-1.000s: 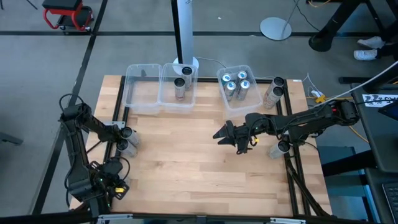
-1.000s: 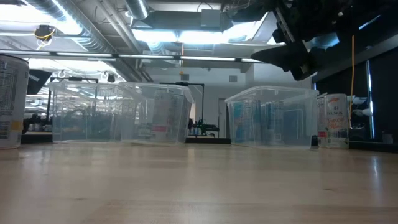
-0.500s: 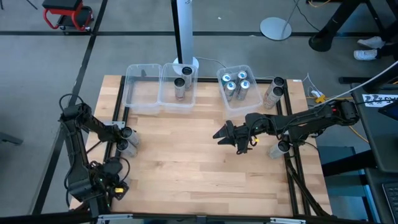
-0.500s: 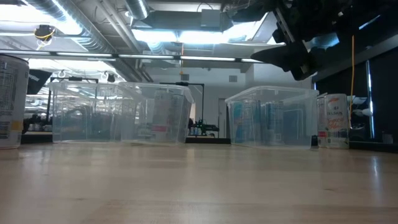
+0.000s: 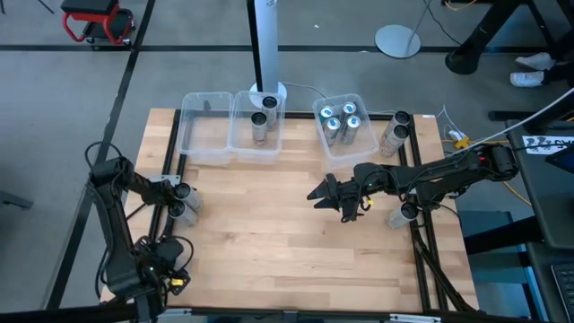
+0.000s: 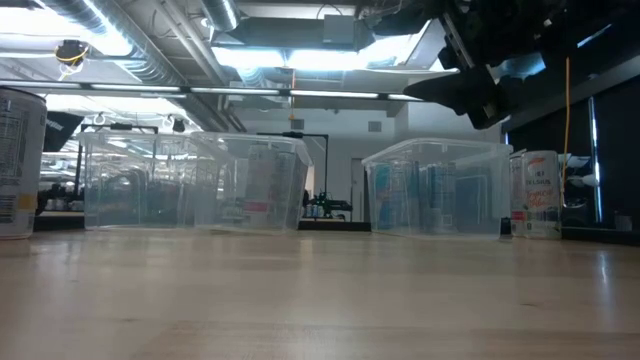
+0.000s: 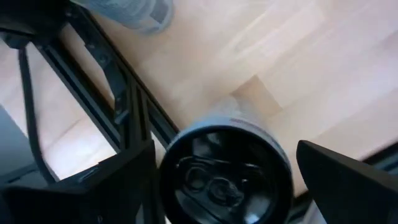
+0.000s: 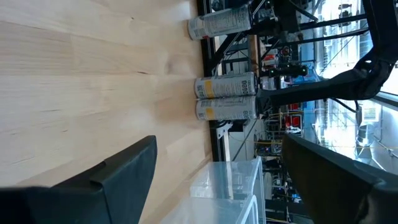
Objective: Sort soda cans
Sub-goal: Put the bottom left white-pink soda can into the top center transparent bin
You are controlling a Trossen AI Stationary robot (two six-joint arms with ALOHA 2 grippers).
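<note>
A dark-topped soda can (image 7: 227, 177) stands upright on the table beside the black frame rail (image 7: 124, 99). My left gripper (image 7: 225, 149) points down over it, open, with one finger on either side of the can's top. Whether they touch it, I cannot tell. In the high view that gripper (image 5: 166, 269) is at the near left corner and hides the can. Two more cans (image 5: 182, 199) stand at the left edge. My right gripper (image 5: 323, 193) hangs open over the middle of the table with nothing in it.
Three clear bins stand at the far edge. The left one (image 5: 204, 135) holds nothing that shows, the middle one (image 5: 242, 135) holds two dark cans, and the right one (image 5: 359, 135) holds several silver cans. Loose cans stand at the far right (image 5: 395, 132) and the right edge (image 5: 405, 213).
My left gripper has gone a little toward the table's near edge and down over the can at the near left corner. My right arm has kept still.
</note>
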